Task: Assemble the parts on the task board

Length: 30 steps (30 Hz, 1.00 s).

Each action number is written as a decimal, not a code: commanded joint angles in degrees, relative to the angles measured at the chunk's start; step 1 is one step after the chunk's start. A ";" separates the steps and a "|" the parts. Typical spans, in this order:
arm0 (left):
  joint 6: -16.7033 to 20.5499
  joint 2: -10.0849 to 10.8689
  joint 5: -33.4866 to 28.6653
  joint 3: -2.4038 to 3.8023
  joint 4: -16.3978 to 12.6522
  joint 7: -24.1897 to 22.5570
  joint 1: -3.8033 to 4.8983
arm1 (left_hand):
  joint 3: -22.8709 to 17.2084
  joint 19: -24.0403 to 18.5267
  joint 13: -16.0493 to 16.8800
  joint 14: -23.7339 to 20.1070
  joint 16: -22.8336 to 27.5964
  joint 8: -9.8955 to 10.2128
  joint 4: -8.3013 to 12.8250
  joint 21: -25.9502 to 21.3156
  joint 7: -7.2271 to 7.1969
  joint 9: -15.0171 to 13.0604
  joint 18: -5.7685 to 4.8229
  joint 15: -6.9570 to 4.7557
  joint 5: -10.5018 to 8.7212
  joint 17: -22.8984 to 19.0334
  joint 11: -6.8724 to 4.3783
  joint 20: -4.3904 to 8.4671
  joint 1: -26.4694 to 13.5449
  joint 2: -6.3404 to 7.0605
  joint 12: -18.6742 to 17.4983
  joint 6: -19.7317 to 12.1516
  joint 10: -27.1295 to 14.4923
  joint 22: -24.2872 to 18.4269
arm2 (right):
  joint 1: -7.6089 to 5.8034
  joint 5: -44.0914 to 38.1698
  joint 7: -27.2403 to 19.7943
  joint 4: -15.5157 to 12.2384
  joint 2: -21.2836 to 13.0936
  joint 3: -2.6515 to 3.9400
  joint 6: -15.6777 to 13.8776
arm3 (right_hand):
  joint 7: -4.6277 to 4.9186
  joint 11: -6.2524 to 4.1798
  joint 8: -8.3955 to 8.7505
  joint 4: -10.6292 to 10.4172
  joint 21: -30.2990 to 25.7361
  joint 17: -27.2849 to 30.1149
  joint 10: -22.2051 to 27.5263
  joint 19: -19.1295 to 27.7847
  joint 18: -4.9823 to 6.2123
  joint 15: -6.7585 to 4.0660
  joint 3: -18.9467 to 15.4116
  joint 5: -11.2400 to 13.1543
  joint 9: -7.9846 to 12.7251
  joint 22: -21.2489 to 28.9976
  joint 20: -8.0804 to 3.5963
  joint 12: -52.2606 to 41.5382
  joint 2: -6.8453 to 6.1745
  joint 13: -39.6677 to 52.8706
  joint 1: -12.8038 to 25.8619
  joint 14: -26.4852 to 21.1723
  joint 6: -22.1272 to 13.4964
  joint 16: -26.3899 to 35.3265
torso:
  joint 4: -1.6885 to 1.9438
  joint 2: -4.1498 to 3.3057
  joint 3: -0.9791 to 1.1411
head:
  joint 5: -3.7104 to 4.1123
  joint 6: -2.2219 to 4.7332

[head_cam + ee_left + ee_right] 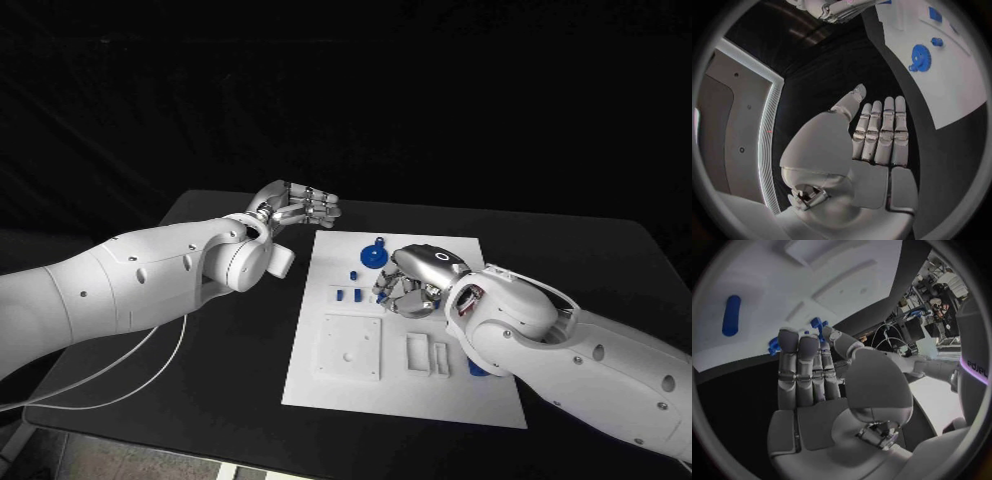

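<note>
Head view: toothed blue gear on flat white task board.

The head view is dim overall: everything behind the black table is lost in darkness, while the white task board is the brightest area, evenly lit from above. The right hand casts a soft shadow on the board beneath it. Mild highlights sit on the white arm shells. Both wrist views are fisheye circles in dark frames; straight board edges bend strongly toward the rim. In the left wrist view the left hand is sharp, with soft sheen on its metal.
</note>
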<state>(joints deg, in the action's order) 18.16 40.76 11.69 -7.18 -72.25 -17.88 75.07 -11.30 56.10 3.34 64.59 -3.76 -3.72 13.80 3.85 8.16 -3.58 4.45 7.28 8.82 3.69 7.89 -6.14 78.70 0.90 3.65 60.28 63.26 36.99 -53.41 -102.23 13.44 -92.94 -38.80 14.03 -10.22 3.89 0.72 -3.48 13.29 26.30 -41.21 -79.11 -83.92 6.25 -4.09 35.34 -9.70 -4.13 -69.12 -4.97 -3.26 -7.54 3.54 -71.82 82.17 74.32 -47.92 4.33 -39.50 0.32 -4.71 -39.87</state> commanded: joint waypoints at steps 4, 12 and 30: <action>1.45 -0.87 -1.08 0.07 0.16 -0.92 0.08 | 0.10 -0.21 -0.07 -0.38 0.16 0.04 0.16 0.21 0.07 0.02 0.99 0.06 0.27 -0.05 -0.07 0.03 -0.21 -0.61 -0.17 0.23 -0.10 0.07 | 0.73 -4.77 -0.48 -0.59 1.07 -1.72 -0.05 | 0.06 0.05 -0.20 -0.12 0.16 -0.05 -0.38 -2.48 1.57 -0.07 0.32 0.28 -0.10 -0.07 -0.33 -0.19 0.54 0.10 -0.09 0.19 0.50 0.26 | -0.11 -0.12 0.13 | -1.11 -0.79; 1.60 -1.26 -1.42 0.09 0.66 -0.96 0.08 | 0.10 -0.21 -0.07 -0.38 0.16 0.04 0.16 0.21 0.07 0.02 0.99 0.06 0.27 -0.05 -0.07 0.03 -0.21 -0.61 -0.17 0.23 -0.10 0.07 | 1.29 -5.83 -0.30 -0.83 1.70 -3.71 0.68 | 0.06 0.05 -0.19 -0.09 0.26 -0.11 -0.40 -2.49 1.56 -0.06 0.40 0.38 -0.08 -0.11 -0.32 -0.19 0.55 0.10 -0.10 0.20 0.50 0.30 | -0.12 -0.06 0.23 | -1.79 -1.07; 1.19 -1.13 -1.60 0.09 1.50 -0.75 0.08 | 0.07 -0.22 -0.07 -0.45 0.15 0.04 0.10 0.18 0.06 0.02 1.00 0.09 0.25 -0.05 -0.06 -0.01 -0.37 -0.62 -0.17 0.23 -0.11 -0.05 | 2.24 -6.83 0.02 -1.72 1.60 -4.28 1.81 | 0.06 0.05 -0.20 -0.03 0.23 -0.17 -0.38 -2.49 1.57 -0.06 0.46 0.39 -0.08 -0.09 -0.33 -0.20 0.54 0.10 -0.10 0.23 0.51 0.36 | -0.13 -0.04 0.15 | -2.40 -1.38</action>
<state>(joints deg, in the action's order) 19.27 39.69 10.58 -7.16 -70.73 -18.00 75.07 -11.30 56.10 3.34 64.59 -3.76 -3.72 13.80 3.85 8.17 -3.58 4.45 7.28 8.82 3.70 7.89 -6.14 78.48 0.68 3.65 60.28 63.26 36.97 -51.25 -107.80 13.50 -94.50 -37.15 9.77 -9.45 3.91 0.82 -3.48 13.16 26.30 -41.33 -78.99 -83.84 6.26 -4.07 35.47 -9.48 -4.15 -69.17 -4.88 -3.08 -7.41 3.60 -71.97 82.17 74.53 -47.92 4.18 -39.55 0.51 -7.12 -41.25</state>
